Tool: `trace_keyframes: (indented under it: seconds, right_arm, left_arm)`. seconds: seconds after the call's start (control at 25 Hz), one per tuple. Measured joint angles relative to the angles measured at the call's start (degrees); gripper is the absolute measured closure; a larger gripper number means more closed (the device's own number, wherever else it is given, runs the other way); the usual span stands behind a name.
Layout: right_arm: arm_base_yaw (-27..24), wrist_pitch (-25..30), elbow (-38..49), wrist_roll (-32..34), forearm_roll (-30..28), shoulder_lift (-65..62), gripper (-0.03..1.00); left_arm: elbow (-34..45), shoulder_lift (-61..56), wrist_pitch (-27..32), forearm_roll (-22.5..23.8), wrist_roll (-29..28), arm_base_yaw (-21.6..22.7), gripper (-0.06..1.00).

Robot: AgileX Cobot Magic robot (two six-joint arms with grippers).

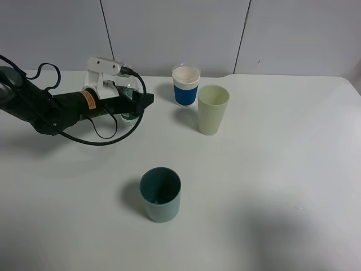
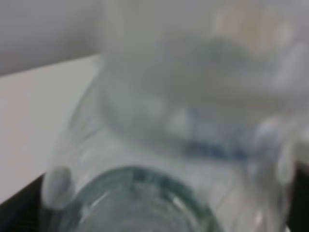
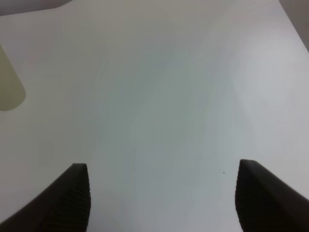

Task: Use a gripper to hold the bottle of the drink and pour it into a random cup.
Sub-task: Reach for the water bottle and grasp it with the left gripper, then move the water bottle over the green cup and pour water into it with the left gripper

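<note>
Where left gripper (image 1: 140, 101) reaches, bottle (image 1: 129, 117) sits between jaws.

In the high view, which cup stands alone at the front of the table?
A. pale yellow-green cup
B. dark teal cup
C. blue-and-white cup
B: the dark teal cup stands alone at the front; the blue-and-white cup and pale yellow-green cup stand close together at the back.

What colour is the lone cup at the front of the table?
The cup is plain dark teal-green, best seen in the exterior high view.
</note>
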Motion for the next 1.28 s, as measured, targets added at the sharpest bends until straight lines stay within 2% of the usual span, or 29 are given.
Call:
trace_keyframes:
  seconds: [0.08, 0.2, 0.48, 0.64, 0.96, 1.04, 1.16, 1.28]
  right_arm:
    - [0.0, 0.0, 0.0, 0.0, 0.0, 0.0, 0.33]
    - [0.0, 0.0, 0.0, 0.0, 0.0, 0.0, 0.33]
    - [0.0, 0.0, 0.0, 0.0, 0.0, 0.0, 0.33]
    - [0.0, 0.0, 0.0, 0.0, 0.0, 0.0, 0.33]
    - [0.0, 0.0, 0.0, 0.0, 0.0, 0.0, 0.33]
    - [0.0, 0.0, 0.0, 0.0, 0.0, 0.0, 0.33]
    - [0.0, 0.0, 0.0, 0.0, 0.0, 0.0, 0.33]
    - [0.0, 0.0, 0.0, 0.0, 0.0, 0.0, 0.33]
  left_arm:
    - [-0.4, 0.4, 0.0, -0.1, 0.0, -0.1, 0.19]
    - [-0.5, 0.7, 1.7, 0.0, -0.7, -0.1, 0.45]
    - [-0.9, 0.7, 2.8, 0.8, -5.4, -0.1, 0.45]
    - [-0.9, 0.3, 3.2, 0.9, -6.0, -0.2, 0.45]
    - [-0.7, -6.6, 12.3, -0.6, -6.2, -1.4, 0.45]
    - [-0.7, -9.2, 14.9, -3.0, -6.2, -1.9, 0.45]
    - [-0.7, -12.3, 19.7, -9.3, -4.1, -3.0, 0.45]
    - [-0.7, -14.4, 22.8, -16.9, 2.3, -4.6, 0.45]
